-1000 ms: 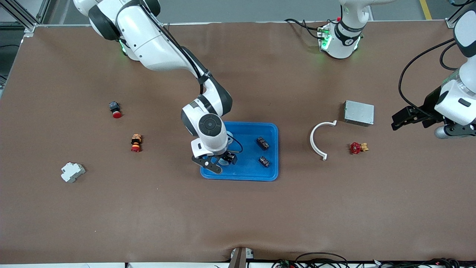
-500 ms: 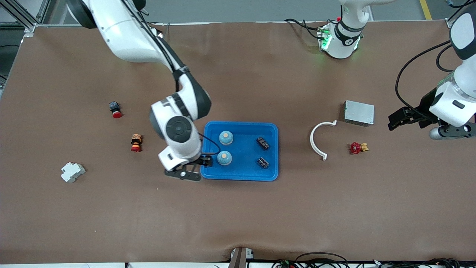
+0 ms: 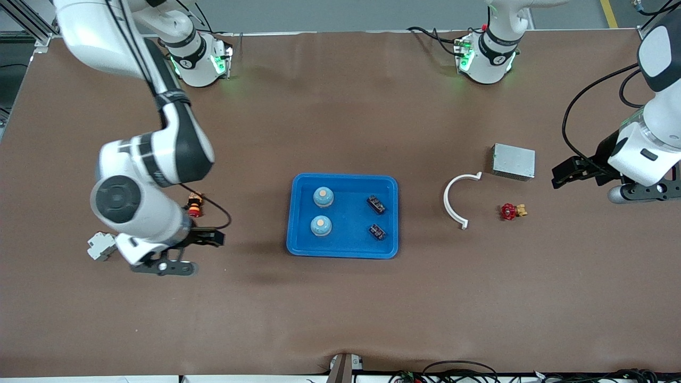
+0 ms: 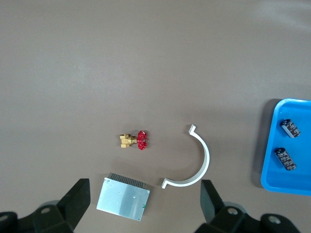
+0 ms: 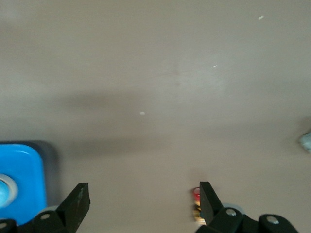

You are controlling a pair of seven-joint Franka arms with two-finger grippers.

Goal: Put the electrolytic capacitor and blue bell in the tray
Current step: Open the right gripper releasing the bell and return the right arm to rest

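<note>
Now both tools agape — right tool (image 3: 178, 252) over bare table, left tool (image 3: 612, 181) waits.

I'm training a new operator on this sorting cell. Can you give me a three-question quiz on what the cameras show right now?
1. True or false: both blue bells lie in the tray.
2. How many black capacitors are in the tray?
3. The grey metal box is nearest: A) the white curved clip B) the grey plastic block C) the tray.

Key: 1 true. 2 two. 3 A.
</note>
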